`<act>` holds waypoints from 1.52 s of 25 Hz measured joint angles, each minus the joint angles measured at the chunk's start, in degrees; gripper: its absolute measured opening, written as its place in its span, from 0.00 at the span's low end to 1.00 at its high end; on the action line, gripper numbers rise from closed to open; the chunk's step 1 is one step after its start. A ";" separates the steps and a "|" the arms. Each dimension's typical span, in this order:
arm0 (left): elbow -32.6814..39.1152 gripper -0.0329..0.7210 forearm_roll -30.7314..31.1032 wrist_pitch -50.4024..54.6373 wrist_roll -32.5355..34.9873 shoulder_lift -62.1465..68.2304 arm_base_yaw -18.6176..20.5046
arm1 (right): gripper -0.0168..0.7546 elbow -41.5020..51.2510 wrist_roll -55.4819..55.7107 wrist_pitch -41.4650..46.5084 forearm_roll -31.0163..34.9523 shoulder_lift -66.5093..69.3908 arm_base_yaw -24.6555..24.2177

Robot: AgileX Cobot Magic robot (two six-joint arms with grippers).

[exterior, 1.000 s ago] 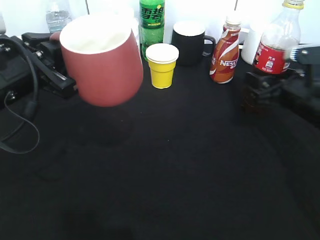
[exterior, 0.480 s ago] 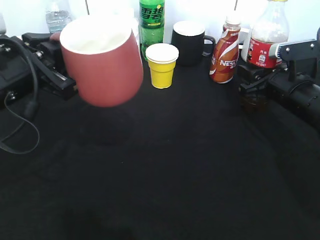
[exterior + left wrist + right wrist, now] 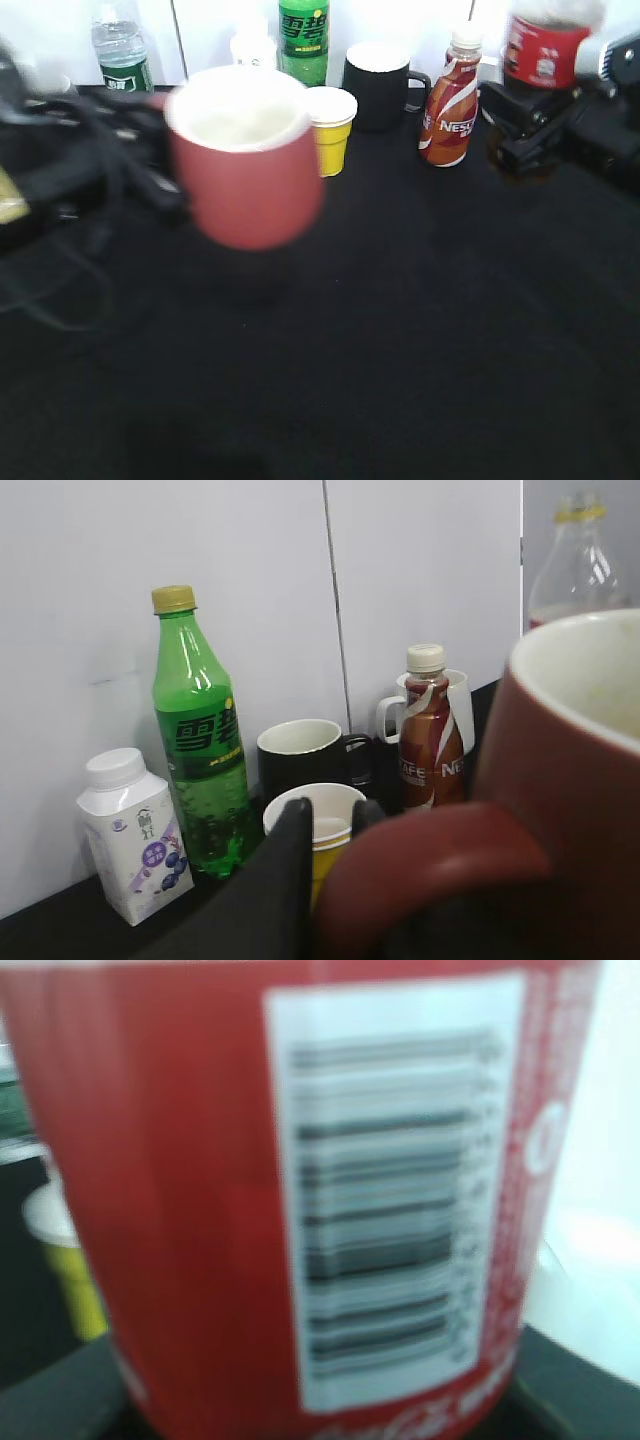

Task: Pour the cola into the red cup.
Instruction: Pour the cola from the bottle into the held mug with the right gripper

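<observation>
The red cup [image 3: 245,160] hangs in the air left of centre, upright, white inside, blurred by motion. My left gripper [image 3: 155,160] holds it from the left. In the left wrist view the gripper [image 3: 330,815] is shut on the cup's loop handle [image 3: 430,875], and the cup's body [image 3: 570,780] fills the right side. The cola bottle [image 3: 545,45] is lifted at the top right with its cap out of view. My right gripper [image 3: 525,115] is shut on its lower part. Its red label [image 3: 200,1210] fills the right wrist view and leaves only the fingertips showing at the bottom corners.
Along the back stand a water bottle [image 3: 120,55], a green Sprite bottle [image 3: 304,40], a yellow cup [image 3: 330,125], a dark mug [image 3: 378,85] and a Nescafe bottle [image 3: 450,100]. A small white carton [image 3: 130,835] stands left of the Sprite. Black cloth covers the table [image 3: 400,350].
My left arm has carried the red cup to the right, toward the middle. My right gripper has lifted the cola bottle higher and a little to the left.
</observation>
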 joint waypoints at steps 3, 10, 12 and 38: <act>-4.42 0.15 0.19 0.04 -1.10 4.31 -4.48 | 0.59 0.05 0.00 0.90 -10.55 -7.14 0.00; -13.56 0.15 3.97 3.00 -1.51 7.55 -8.86 | 0.59 0.05 -15.59 -1.27 -11.81 -9.22 0.00; -13.61 0.15 5.11 3.54 -1.56 7.55 -8.86 | 0.59 -0.51 -21.06 -3.56 -11.36 -9.22 0.00; -14.10 0.15 1.32 5.19 -2.01 7.59 -8.92 | 0.56 -1.43 -48.82 -4.21 -6.61 -9.22 0.00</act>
